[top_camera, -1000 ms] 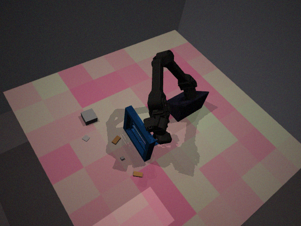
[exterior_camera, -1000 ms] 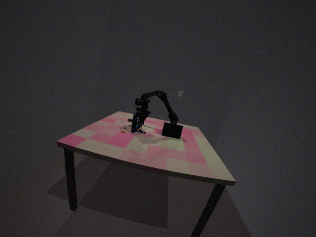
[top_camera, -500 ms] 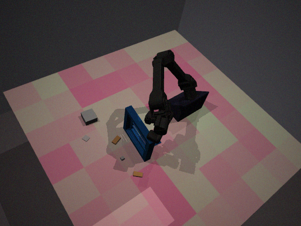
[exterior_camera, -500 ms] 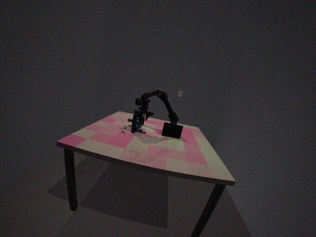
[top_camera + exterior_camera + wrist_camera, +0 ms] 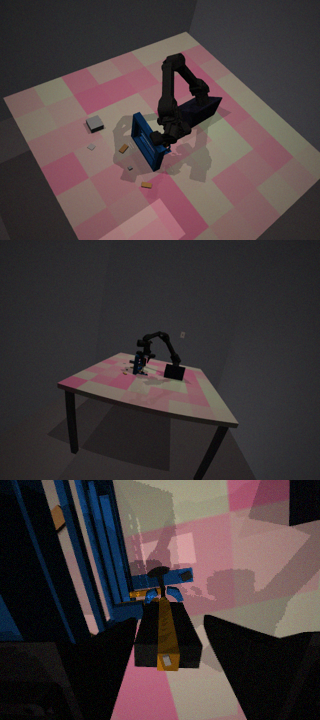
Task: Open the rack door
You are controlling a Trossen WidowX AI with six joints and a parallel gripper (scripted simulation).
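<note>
With your gripper (image 5: 166,136) (image 5: 146,359) (image 5: 169,621) parted and gripping nothing, the upright handle (image 5: 145,362) (image 5: 168,625) stands at the wrist view's lower centre, where closing off-line could drag a finger into the blue frame (image 5: 159,160) (image 5: 135,365) (image 5: 109,535).

- Between the gripper's (image 5: 169,140) (image 5: 144,361) (image 5: 171,619) fingers — the handle (image 5: 168,632).
- Just beyond the gripper — the frame (image 5: 159,160) (image 5: 135,367) (image 5: 82,565).
- Farther beyond, on the table (image 5: 227,206) (image 5: 147,395): box (image 5: 95,123), small pieces (image 5: 123,148).
- Behind it: arm's base (image 5: 213,109) (image 5: 174,372).
</note>
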